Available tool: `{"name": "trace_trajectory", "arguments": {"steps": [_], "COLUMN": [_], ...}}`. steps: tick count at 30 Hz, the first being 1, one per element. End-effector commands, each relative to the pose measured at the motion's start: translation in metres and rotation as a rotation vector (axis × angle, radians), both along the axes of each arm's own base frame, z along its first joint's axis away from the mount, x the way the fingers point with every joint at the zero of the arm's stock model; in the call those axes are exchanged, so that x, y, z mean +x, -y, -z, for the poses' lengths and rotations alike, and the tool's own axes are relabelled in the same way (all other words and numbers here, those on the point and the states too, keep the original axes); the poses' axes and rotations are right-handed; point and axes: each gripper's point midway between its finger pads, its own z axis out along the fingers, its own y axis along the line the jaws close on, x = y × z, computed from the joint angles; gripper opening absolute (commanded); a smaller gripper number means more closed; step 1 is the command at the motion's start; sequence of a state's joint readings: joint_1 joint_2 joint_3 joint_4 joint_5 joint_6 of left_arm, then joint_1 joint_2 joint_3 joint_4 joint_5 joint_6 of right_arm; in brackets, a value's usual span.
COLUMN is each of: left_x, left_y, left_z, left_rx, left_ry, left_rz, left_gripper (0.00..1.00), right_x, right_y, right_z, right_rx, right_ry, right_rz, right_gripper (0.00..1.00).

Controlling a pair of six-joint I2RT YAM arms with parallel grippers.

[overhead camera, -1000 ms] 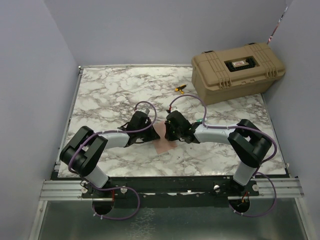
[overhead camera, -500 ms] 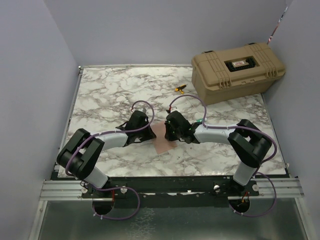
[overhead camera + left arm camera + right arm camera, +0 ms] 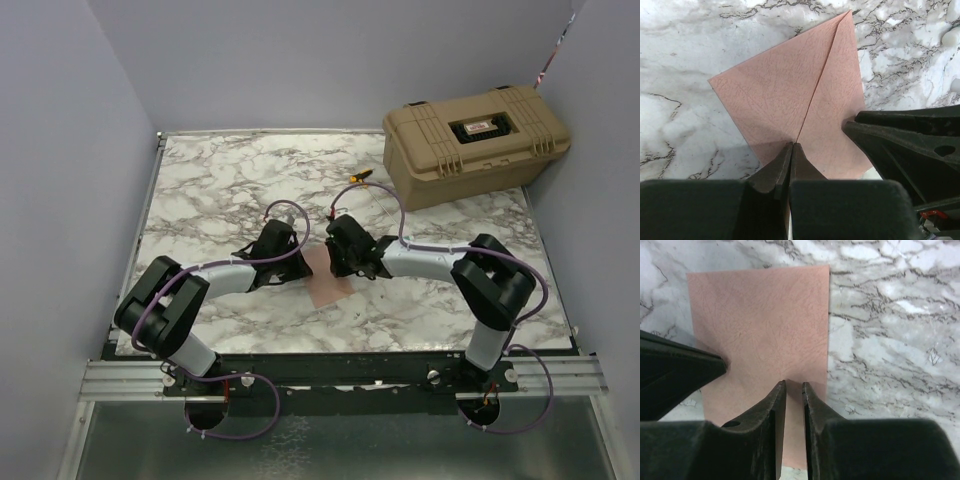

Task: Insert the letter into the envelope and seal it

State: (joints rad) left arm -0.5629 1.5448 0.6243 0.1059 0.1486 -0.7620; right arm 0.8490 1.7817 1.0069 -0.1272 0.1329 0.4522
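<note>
The salmon-tan envelope lies flat on the marble table between my two grippers. In the left wrist view the envelope shows a straight flap edge running from its far corner to my fingertips. My left gripper is shut, its tips resting on that edge; from above the left gripper sits at the envelope's left side. My right gripper hovers low over the envelope near its right edge, jaws a narrow gap apart with only flat paper showing between them. The letter is hidden from view.
A tan hard case stands at the back right of the table. A small yellow-and-black item lies just left of it. The right gripper's dark finger crowds the left wrist view.
The right gripper's jaws have parted slightly and its wrist has shifted a little up and left. The left arm's elbow settled lower; its gripper stays shut on the envelope.
</note>
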Motion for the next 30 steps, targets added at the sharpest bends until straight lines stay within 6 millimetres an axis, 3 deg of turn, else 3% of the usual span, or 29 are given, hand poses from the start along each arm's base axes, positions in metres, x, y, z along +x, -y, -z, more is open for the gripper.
{"name": "trace_trajectory", "arguments": {"steps": [1,6,11,19,30], "left_x": [-0.028,-0.028,-0.028,-0.030,-0.028], "left_y": [-0.028,-0.026,-0.026,-0.028,-0.027], "left_z": [0.037,0.037,0.040,0.044,0.045], "left_rx": [0.138,0.125,0.118,0.122,0.120], "left_ry": [-0.122,-0.126,-0.125,-0.131,-0.133], "left_rz": [0.006,0.004,-0.002,-0.008,-0.015], "left_gripper": [0.00,0.00,0.00,0.00,0.00], "right_x": [0.009,0.004,-0.015,-0.039,-0.068], "right_y": [0.002,-0.016,-0.026,-0.013,0.000], "right_z": [0.009,0.022,0.037,0.059,0.055], "right_rx": [-0.083,-0.083,-0.093,-0.136,-0.145], "right_ry": [0.020,0.029,0.025,0.002,0.039], "right_rz": [-0.028,-0.096,-0.156,-0.187,-0.366], "right_gripper": [0.24,0.23,0.24,0.31,0.28]}}
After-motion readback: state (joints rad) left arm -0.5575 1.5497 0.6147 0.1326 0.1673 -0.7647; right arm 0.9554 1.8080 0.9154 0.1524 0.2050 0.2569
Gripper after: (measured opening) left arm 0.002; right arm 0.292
